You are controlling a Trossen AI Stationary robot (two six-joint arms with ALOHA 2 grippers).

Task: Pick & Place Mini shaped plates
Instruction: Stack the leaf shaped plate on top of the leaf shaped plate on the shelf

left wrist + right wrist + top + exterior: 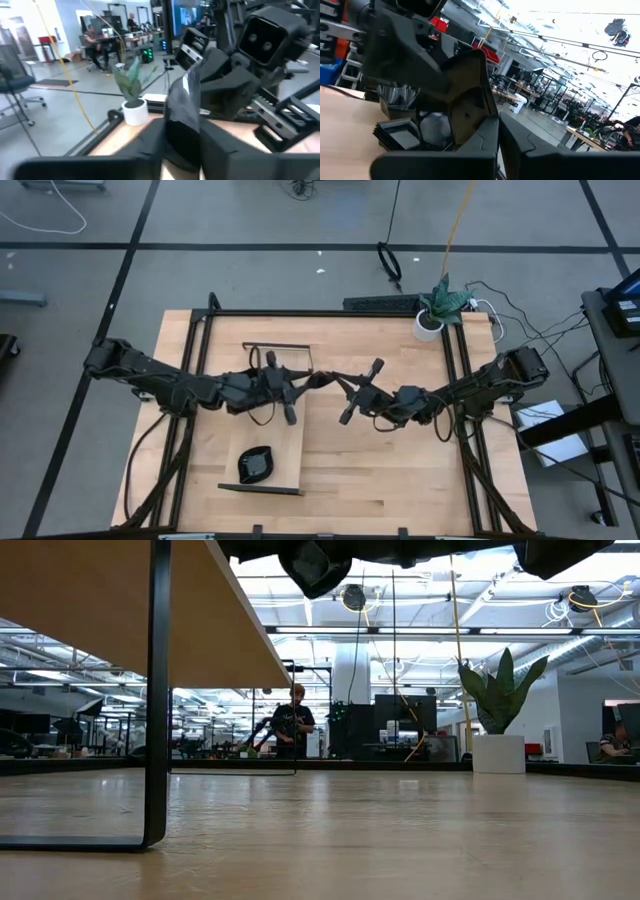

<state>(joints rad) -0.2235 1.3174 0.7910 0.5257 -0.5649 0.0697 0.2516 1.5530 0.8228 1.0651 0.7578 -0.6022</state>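
A glossy black mini plate hangs in the air above the table's middle, between my two grippers. My left gripper comes at it from the table's left and my right gripper from the right, the right shut on it and the left still closing. In the left wrist view the plate shows edge-on; in the right wrist view the plate shows its broad face. Another black mini plate lies flat on the pale wooden board. Other black dishes show in the right wrist view. My left gripper is closing on the plate's rim with its two fingers, coming level from the table's left. The plate stands on edge, lifted clear of the table. My right gripper pinches the opposite rim between its fingers, coming level from the table's right.
The raised wooden board stands on black metal legs left of centre. A potted plant sits at the far right corner. Black frame rails run along the table's sides. Bare tabletop lies near and right. People sit in the room beyond.
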